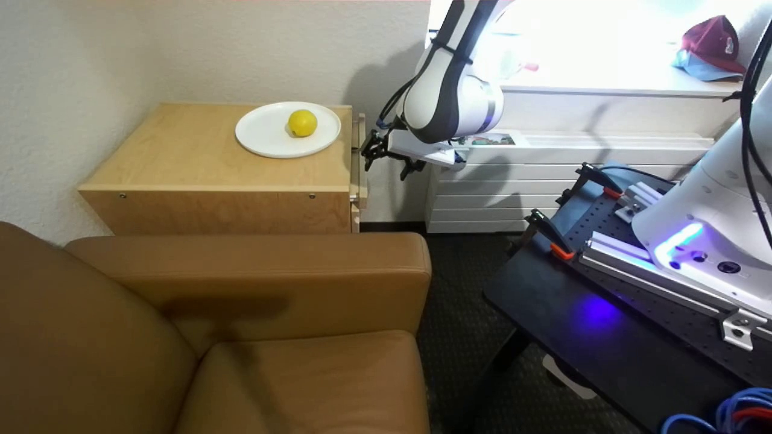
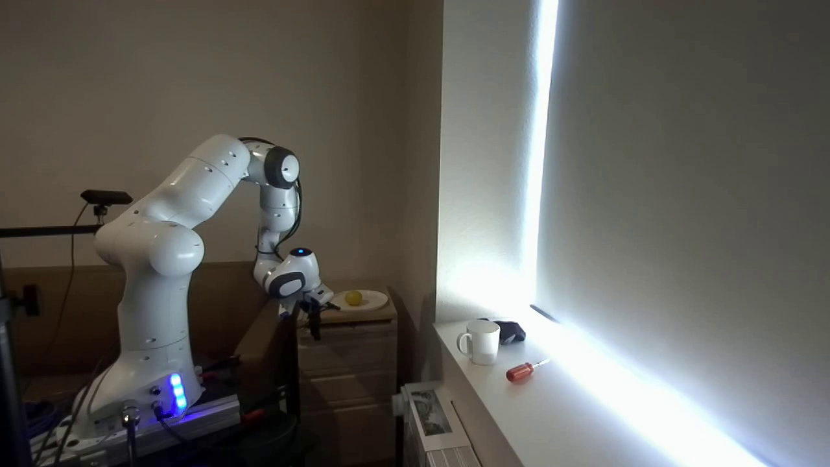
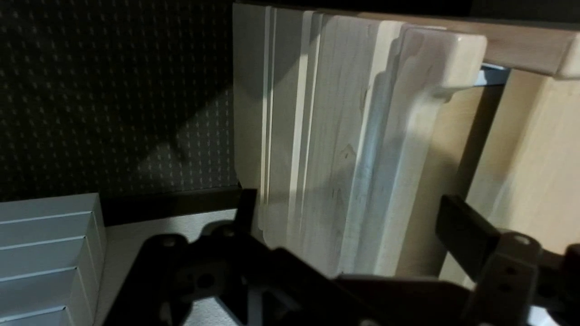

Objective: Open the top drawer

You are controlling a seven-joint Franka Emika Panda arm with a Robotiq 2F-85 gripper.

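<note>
The top drawer (image 1: 362, 158) of the light wood nightstand (image 1: 199, 158) stands slightly pulled out. A narrow gap and a bit of metal slide (image 3: 491, 76) show behind its front (image 3: 389, 136). My gripper (image 1: 386, 166) is open at the drawer's front edge. In the wrist view, the gripper's (image 3: 353, 219) two dark fingers are wide apart. One finger is over the gap behind the drawer front; the other is out in front of the drawers. Nothing is gripped, and I cannot tell whether a finger touches the wood. No metallic handle shows. The drawer front (image 2: 356, 333) is dim in an exterior view.
A white plate (image 1: 265, 129) with a yellow ball-like fruit (image 1: 303, 123) stands on the nightstand. A brown sofa (image 1: 247, 265) is beside it. A white radiator (image 1: 476, 188) stands by the wall near the arm. A mug (image 2: 483, 342) and a screwdriver (image 2: 521, 371) lie on the windowsill.
</note>
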